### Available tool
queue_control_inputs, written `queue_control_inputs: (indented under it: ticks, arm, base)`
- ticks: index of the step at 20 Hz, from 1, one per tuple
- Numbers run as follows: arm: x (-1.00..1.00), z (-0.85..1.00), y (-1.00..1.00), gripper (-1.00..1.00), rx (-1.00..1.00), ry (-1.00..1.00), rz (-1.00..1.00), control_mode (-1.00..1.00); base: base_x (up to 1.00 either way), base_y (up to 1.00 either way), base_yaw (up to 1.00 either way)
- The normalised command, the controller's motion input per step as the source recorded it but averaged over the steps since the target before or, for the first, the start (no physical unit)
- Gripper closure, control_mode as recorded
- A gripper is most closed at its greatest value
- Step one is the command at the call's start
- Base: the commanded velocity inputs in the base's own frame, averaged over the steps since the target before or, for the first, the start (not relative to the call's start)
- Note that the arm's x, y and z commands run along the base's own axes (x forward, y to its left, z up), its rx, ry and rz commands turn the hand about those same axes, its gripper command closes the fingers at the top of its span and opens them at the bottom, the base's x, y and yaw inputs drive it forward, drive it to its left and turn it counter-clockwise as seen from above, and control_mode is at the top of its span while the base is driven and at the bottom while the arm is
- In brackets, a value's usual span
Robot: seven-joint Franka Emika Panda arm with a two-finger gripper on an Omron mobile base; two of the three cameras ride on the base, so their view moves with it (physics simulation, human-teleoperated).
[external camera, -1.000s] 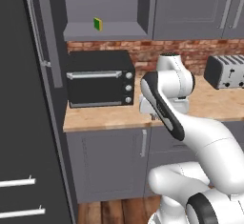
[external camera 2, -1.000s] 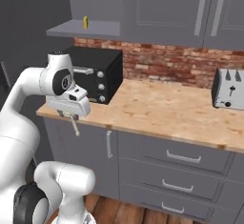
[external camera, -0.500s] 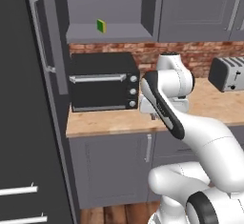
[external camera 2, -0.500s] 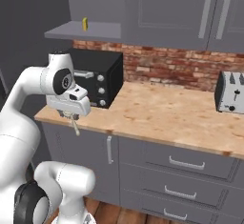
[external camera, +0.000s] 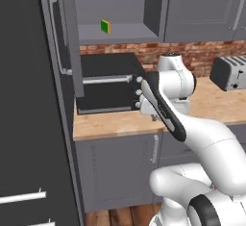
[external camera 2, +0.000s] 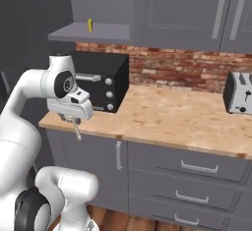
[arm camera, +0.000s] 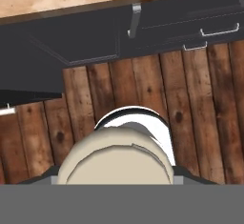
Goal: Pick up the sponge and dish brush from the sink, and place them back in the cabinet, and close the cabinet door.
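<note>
The dish brush (arm camera: 116, 158), its round cream-white head toward the hand camera, sits between the fingers of my gripper (external camera 2: 70, 120), which is shut on it. A slim cream-beige part of the dish brush (external camera 2: 78, 131) hangs below the hand, just off the counter's front left corner. The green and yellow sponge (external camera: 105, 26) (external camera 2: 90, 25) stands on the inner shelf of the grey wall cabinet (external camera: 122, 33) (external camera 2: 98, 31). The cabinet door (external camera: 72, 42) is swung open, seen edge-on to the left of the shelf. The sink is out of view.
A black toaster oven (external camera: 108, 83) (external camera 2: 101, 82) stands under the open cabinet, close beside the hand. A silver toaster (external camera: 230, 73) (external camera 2: 239, 95) sits far right on the wood-grain countertop (external camera 2: 172, 119). A tall dark unit (external camera: 29, 124) stands left. Wood floor (arm camera: 143, 85) lies below the hand.
The whole scene has slid to the right in both base views, so the base has driven left. The arm keeps the same pose with the dish brush in the gripper.
</note>
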Motion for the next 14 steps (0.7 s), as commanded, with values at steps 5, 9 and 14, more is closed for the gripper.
queue_control_inputs:
  ticks: [5, 9, 14]
  arm:
    - [0.00, 0.00, 0.00, 1.00, 0.00, 0.00, 0.00, 1.00]
    - [0.00, 0.00, 0.00, 1.00, 0.00, 0.00, 0.00, 1.00]
    - [0.00, 0.00, 0.00, 1.00, 0.00, 0.00, 0.00, 1.00]
  base:
    - [0.29, 0.37, -0.12]
    - [0.38, 0.29, -0.02]
    - [0.40, 0.23, 0.00]
